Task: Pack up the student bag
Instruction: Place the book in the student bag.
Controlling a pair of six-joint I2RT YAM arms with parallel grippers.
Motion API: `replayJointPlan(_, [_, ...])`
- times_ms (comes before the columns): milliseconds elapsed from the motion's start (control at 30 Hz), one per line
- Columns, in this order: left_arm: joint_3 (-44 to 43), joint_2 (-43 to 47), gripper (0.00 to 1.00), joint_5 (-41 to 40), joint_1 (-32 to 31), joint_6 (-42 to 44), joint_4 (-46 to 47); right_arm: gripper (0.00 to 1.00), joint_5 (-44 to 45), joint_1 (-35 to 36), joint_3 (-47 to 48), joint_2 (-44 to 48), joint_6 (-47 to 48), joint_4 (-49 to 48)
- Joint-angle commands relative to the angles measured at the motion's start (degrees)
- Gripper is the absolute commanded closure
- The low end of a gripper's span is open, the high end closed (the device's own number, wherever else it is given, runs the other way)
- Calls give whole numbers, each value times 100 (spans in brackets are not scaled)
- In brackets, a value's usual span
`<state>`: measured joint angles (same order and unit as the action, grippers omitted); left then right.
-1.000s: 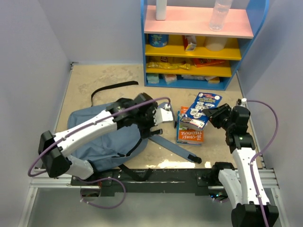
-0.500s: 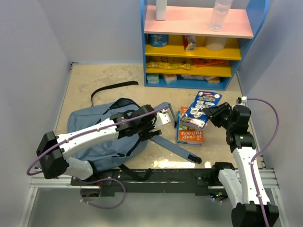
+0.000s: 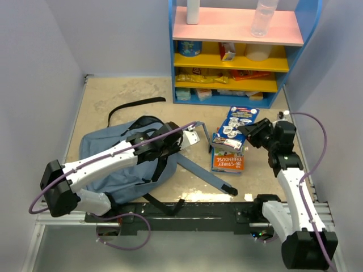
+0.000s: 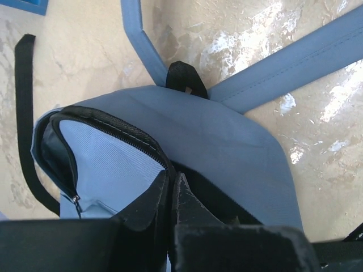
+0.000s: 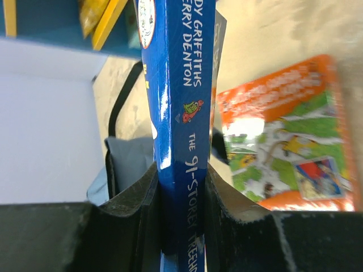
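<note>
Left wrist: left claw (image 4: 172,180) grips student bag (image 4: 227,141) rim.

Books and a stocked shelf unit on a beige table

A blue shelf unit (image 3: 177,62) stands at the far edge of the mottled beige table (image 3: 122,90). On its pink top board are a white bottle (image 3: 193,11) and a clear bottle (image 3: 264,17). The upper yellow shelf carries a blue tin (image 3: 190,47), a small carton (image 3: 228,52) and a white container (image 3: 258,52), and the shelves below hold snack packets (image 3: 198,75). In front of the unit a blue book (image 3: 233,128) is tilted above an orange book (image 3: 228,162) that lies flat. Up close, the blue book's spine (image 5: 178,113) reads "Griffiths", "Denton" and "The 91-Storey", with the orange cover (image 5: 283,153) beside it.
</note>
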<state>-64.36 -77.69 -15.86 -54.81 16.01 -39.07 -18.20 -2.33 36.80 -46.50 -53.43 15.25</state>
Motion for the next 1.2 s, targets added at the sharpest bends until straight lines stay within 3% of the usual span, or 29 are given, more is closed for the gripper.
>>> replayJointPlan(0, [-402,465,100,-120,67,166,-22,100,-170,968,677,-560,-133,-1357])
replayJointPlan(33, [-437,544,100,2,75,157,-65,100,-36,1598,836,-875,-107,-1410])
replayJointPlan(100, [-647,588,100,48,119,165,-136,100,96,2180,1161,-1158,-159,-1707])
replayJointPlan(467, [-956,1537,100,346,216,587,241,100,-710,2851,1331,-2020,-1432,-3974])
replayJointPlan(500, [-912,1616,100,390,216,587,320,100,-773,2948,1147,-2221,-1599,-4647])
replayJointPlan(600, [-894,1775,100,575,216,579,234,100,-870,3237,1101,-2547,-2101,-5434])
replayJointPlan(767, [-842,1915,100,654,216,447,233,100,-449,3906,1453,-3145,-1996,-5349])
replayJointPlan(967, [-815,2056,100,654,207,385,286,100,-9,4381,1006,-3848,-2057,-5619])
replayJointPlan(1167, [-938,2039,100,838,216,385,268,100,342,4601,1022,-4244,-1680,-4544])
